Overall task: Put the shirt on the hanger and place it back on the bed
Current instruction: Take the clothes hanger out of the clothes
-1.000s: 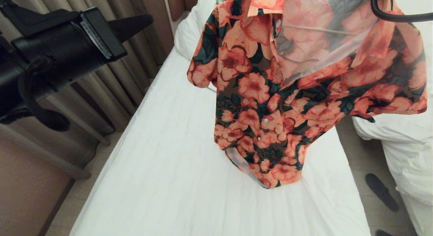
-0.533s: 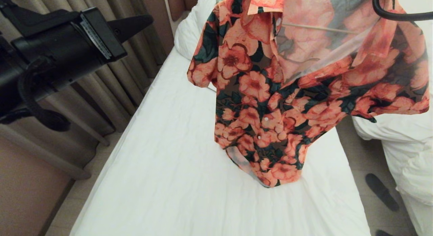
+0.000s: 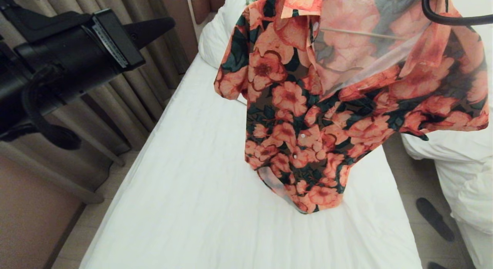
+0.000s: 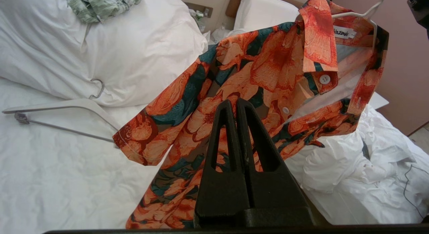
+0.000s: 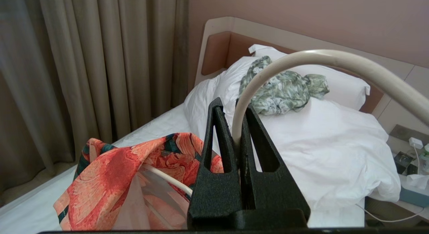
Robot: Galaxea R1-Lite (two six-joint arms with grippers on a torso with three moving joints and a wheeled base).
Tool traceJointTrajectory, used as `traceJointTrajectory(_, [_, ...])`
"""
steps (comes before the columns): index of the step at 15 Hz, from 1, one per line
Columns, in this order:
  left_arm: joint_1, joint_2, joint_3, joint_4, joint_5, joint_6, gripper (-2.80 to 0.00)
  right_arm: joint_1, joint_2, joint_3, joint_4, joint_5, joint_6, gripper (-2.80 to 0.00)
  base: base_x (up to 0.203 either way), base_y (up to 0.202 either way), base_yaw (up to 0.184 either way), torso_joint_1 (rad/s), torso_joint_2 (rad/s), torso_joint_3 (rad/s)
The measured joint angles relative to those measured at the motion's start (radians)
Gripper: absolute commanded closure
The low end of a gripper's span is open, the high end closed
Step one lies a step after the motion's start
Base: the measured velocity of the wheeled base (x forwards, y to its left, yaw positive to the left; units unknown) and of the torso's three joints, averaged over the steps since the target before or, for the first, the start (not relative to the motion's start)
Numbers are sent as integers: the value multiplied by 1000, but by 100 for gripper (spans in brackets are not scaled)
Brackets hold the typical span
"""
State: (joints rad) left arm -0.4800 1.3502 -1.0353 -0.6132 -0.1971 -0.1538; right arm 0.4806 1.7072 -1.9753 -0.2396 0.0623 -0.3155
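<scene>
The flowered shirt hangs in the air on the thin cream hanger, whose rod shows through the pale inside of the open collar. Its hem reaches down to the white sheet of the bed. In the right wrist view my right gripper is shut on the hanger's long hook, with the shirt below it. That gripper is outside the head view. My left gripper is held to the left of the shirt, over the bed's edge. It is shut and empty, pointing at the shirt's front.
A thicker white hanger with a grey bar lies on the sheet by the heaped duvet. A green-and-white garment sits on the duvet. Curtains stand left of the bed. The neighbouring bed and a dark slipper are on the right.
</scene>
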Motion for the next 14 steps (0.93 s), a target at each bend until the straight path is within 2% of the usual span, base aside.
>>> traceJointTrajectory(3, [-23,3,-1,1,0,1,0,0,6,5,4,-2,3,0,0,0,0,0,0,0])
traceJointTrajectory(6, [-104,6,-4,3,25,-5,0,4,24,21,4,-2,35,0,0,0,0,0,0,0])
traceJointTrajectory(8, [-219,26,-2,3,84,-6,0,19,45,32,4,-3,50,0,0,0,0,0,0,0])
traceJointTrajectory(11, [-389,123,-2,1,244,4,0,40,75,36,1,-52,51,0,0,0,0,0,0,0])
traceJointTrajectory(12, [-428,162,-2,-2,279,5,0,48,85,36,1,-73,51,0,0,0,0,0,0,0])
traceJointTrajectory(14, [-477,228,7,-32,302,9,0,65,99,37,2,-81,52,0,0,0,0,0,0,0])
